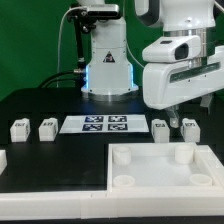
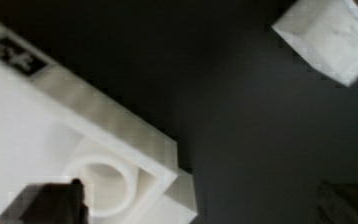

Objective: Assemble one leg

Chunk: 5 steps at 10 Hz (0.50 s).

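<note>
The leg (image 1: 189, 126) sits near the spread hand (image 1: 182, 114), fingertips barely visible.

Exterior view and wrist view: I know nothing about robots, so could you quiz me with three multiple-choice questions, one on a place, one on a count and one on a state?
1. Where is the marker board? A) between two pairs of legs B) on top of a leg C) held in the air
2. How many legs lie loose on the table? A) two B) four C) seven
3. How is the gripper? A) shut on a leg B) shut on the marker board C) open, holding nothing
Answers: 1 A, two legs flank it on each side; 2 B, two sit at each end of the row; 3 C, the wrist view shows its fingers far apart, gripping nothing.
</note>
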Each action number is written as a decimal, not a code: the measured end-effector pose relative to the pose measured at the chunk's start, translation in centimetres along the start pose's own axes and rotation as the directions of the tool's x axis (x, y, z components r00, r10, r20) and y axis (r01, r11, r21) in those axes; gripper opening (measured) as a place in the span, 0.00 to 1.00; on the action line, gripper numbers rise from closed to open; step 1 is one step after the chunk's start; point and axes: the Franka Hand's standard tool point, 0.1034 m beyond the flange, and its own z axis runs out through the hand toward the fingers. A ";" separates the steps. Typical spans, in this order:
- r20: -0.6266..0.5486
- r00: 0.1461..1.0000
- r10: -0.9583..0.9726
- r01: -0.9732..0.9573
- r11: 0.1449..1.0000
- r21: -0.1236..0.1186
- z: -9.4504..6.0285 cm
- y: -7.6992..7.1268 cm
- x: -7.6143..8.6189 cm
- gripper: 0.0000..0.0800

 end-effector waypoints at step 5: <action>0.026 0.885 0.464 -0.465 0.885 0.027 1.0 -2.8 -0.3 0.81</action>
